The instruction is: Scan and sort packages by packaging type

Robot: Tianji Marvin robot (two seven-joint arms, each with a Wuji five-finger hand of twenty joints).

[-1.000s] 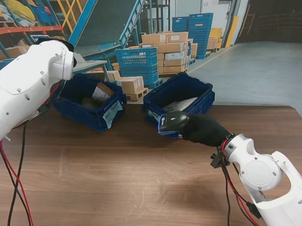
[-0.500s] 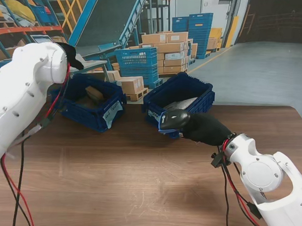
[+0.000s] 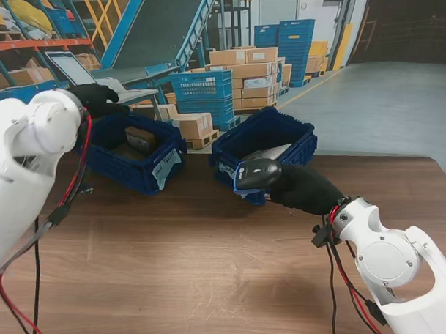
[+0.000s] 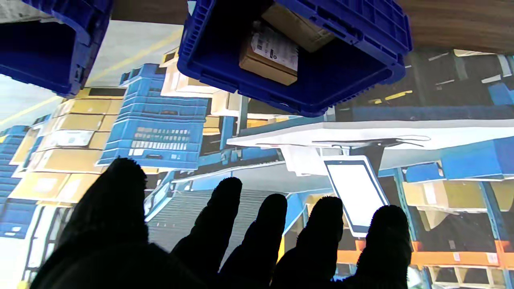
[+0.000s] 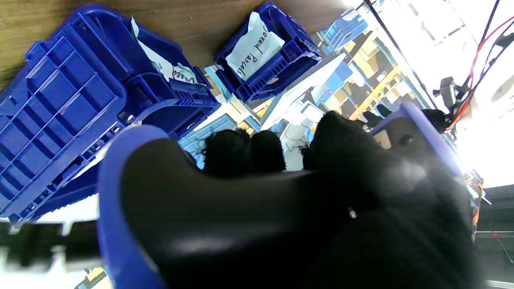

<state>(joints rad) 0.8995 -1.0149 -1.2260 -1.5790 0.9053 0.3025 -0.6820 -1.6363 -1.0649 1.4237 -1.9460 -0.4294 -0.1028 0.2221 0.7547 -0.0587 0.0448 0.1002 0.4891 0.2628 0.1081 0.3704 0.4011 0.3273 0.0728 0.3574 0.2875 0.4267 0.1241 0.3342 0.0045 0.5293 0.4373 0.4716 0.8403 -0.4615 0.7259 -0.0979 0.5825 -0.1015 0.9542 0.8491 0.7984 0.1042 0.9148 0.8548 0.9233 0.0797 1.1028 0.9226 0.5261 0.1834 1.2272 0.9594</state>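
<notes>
— How many bins are counted on the table?
— Two blue bins are counted: the left bin (image 3: pixel 131 159) at 11 o'clock and the right bin (image 3: pixel 265 152) at 1 o'clock.
— Parcels?
— Two cardboard boxes (image 4: pixel 277 48) are seen in the left bin; one grey bagged parcel (image 3: pixel 266 154) is seen in the right bin.
— Scanners?
— One handheld scanner (image 3: pixel 257 176) is counted.
— Hands?
— Two gloved hands are counted: the left hand (image 3: pixel 96 96) and the right hand (image 3: pixel 306 191).

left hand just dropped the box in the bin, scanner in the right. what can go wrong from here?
1. The left hand hangs open over the left bin's far edge, close to the laptop behind it. A careless retract might clip either.
2. The right hand holds the scanner right at the right bin's near wall. Swinging left may knock it.
3. Loose cables hang from the left arm and could drag across the table.
</notes>
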